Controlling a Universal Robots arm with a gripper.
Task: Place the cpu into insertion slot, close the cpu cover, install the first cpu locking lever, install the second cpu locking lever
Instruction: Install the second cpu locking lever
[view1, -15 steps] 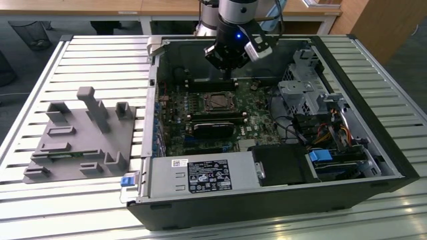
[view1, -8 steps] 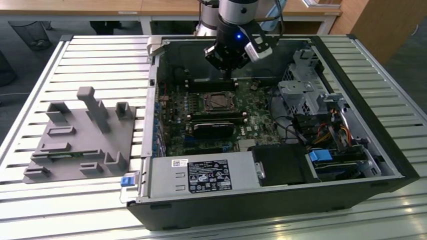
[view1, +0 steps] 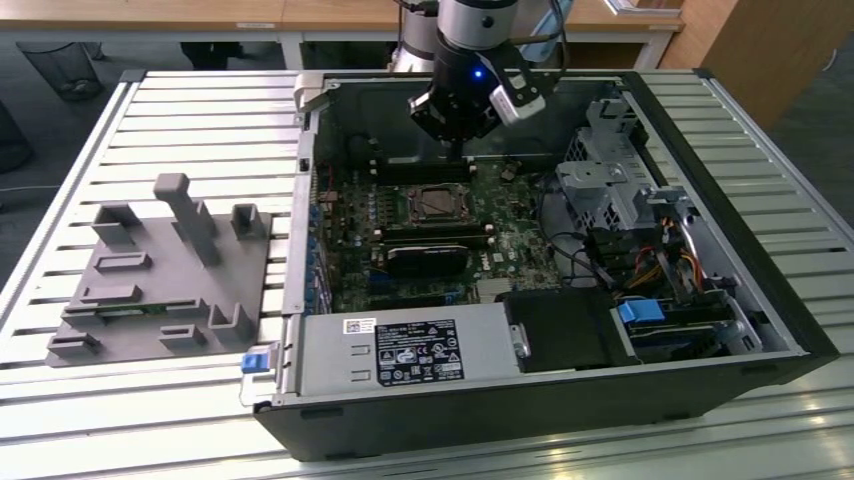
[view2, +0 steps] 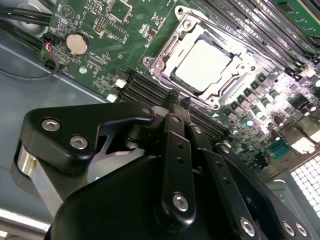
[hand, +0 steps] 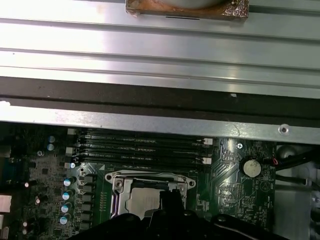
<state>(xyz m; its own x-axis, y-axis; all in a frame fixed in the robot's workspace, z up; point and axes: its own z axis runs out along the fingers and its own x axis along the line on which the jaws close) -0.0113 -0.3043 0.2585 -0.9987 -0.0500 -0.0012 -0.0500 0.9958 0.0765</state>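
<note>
exterior view: an open black computer case (view1: 747, 300) lies on a slatted metal table (view1: 80, 130), with a grey moulded fixture tray (view1: 160, 280) beside it at the exterior view's left. inside the case a green motherboard (view1: 400, 225) is crowded by a grey power supply box (view1: 400, 352), a black heatsink block (view1: 427, 262), silver drive cages (view1: 601, 185) and loose coloured cables (view1: 661, 268). the arm's dark gripper (view1: 457, 150) hangs inside the case over the long black memory slots (view1: 424, 170), just past the socket. in the second wrist view its matte black fingers (view2: 175, 130) come together to a narrow point with nothing held between them.

in both wrist views the insertion slot (view2: 202, 67) (hand: 150, 192) shows a shiny silver rim with round screws at the corners. the cpu (view2: 204, 64), a flat square with a pale satin metal face, sits in the slot, and the cpu cover (view2: 175, 47), a thin bright steel frame, lies down around it. a round silver coin cell (view2: 76, 44) (hand: 250, 167) sits well apart on the board.
</note>
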